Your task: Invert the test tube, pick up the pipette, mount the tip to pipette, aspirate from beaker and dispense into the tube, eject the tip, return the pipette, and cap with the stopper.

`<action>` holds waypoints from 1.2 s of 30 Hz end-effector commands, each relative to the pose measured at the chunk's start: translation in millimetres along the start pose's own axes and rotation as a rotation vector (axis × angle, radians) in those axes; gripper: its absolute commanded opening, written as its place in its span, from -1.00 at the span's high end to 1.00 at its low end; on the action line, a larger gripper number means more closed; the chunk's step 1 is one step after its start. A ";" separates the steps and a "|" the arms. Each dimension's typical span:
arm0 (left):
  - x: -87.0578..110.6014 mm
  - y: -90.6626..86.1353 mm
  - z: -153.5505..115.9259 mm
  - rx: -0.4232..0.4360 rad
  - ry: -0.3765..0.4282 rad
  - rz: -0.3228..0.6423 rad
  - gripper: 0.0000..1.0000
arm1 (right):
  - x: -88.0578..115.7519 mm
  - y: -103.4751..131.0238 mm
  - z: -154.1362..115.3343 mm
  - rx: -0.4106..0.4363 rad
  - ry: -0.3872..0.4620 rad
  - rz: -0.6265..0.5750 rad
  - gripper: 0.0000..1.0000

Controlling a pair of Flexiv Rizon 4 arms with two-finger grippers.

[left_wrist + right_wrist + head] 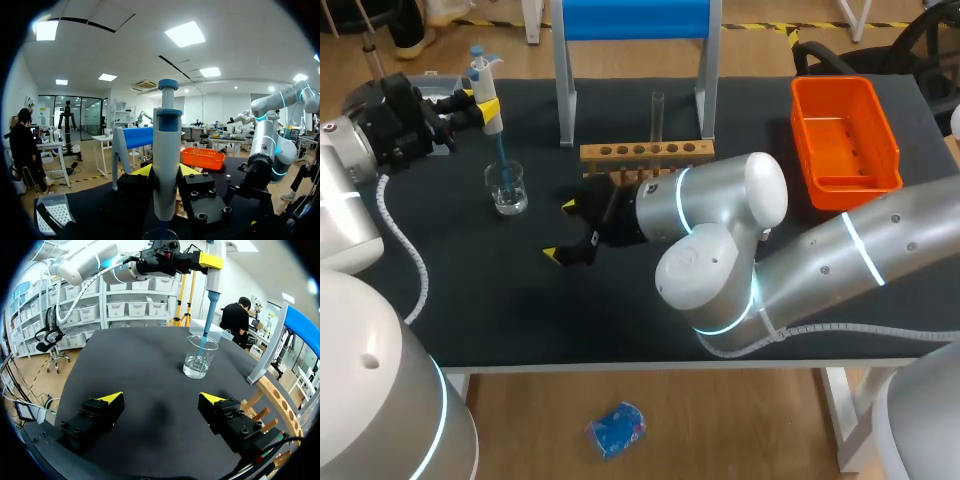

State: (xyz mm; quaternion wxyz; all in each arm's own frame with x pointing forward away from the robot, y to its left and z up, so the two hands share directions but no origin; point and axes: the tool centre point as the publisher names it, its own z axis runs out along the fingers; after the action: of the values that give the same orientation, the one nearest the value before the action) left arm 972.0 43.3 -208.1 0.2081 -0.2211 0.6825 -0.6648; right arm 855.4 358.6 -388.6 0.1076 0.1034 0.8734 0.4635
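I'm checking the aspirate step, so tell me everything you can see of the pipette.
The pipette is a pale grey plastic barrel with a blue collar and plunger on top and a slim blue tip mounted below. It stands upright, clamped between the left gripper's fingers, with the tip reaching down inside the glass beaker of clear liquid.

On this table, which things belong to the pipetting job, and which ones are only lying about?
Job:
- pipette, held in the left pincer
- blue tip, dipped in the beaker
- tube, upright in the rack
- right pincer, open

Lying about:
- orange bin, empty, perhaps for used tips
- blue stand
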 end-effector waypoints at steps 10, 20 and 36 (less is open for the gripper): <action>2.8 10.8 -0.4 0.003 -0.005 0.005 1.00 | 0.5 -0.4 1.1 -0.001 -0.002 0.000 -1.00; 1.7 16.9 1.9 -0.002 -0.005 0.012 1.00 | 0.5 -0.4 1.1 -0.001 -0.002 0.000 -1.00; 1.4 17.3 2.1 -0.001 -0.007 0.013 1.00 | 0.5 -0.4 1.1 -0.001 -0.002 0.000 -1.00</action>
State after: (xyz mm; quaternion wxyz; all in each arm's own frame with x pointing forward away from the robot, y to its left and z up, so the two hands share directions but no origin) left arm 971.2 41.6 -225.2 0.2138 -0.2191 0.6839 -0.6622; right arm 855.3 359.3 -388.5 0.1074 0.1035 0.8739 0.4627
